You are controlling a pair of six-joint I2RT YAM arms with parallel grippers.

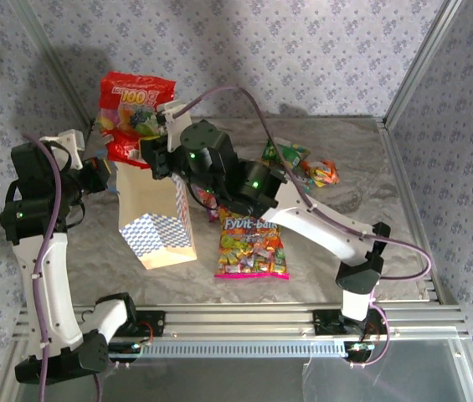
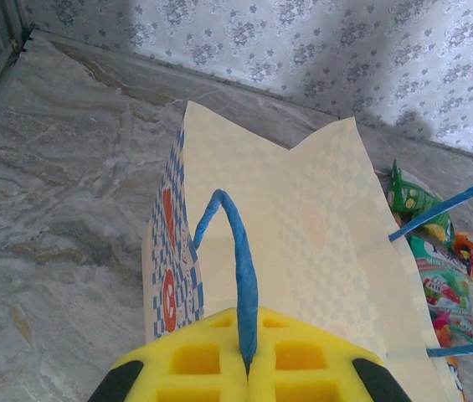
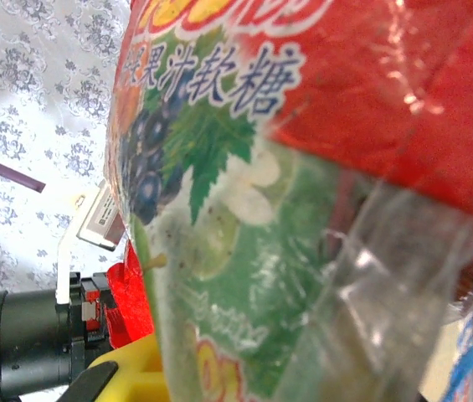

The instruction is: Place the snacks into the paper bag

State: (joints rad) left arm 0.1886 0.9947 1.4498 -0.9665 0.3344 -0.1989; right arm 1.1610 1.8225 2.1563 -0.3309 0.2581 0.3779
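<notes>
The tan paper bag (image 1: 156, 224) with its blue-white checkered side stands left of centre. My left gripper (image 1: 105, 170) is at its left top edge, and in the left wrist view the left gripper (image 2: 249, 367) is shut on the bag's blue cord handle (image 2: 243, 276), with the bag's pale inside (image 2: 311, 243) below. My right gripper (image 1: 159, 152) holds a large red and green snack packet (image 1: 132, 113) upright above the bag's mouth. In the right wrist view that packet (image 3: 303, 184) presses against the lens, beside a yellow finger pad (image 3: 131, 377). A big pink snack bag (image 1: 252, 245) lies flat right of the paper bag.
A green packet (image 1: 285, 153) and an orange one (image 1: 324, 172) lie at the back right; a small pinkish packet (image 1: 207, 199) sits under the right arm. In the left wrist view green and orange packets (image 2: 424, 222) lie beside the bag. Patterned walls and metal posts enclose the table.
</notes>
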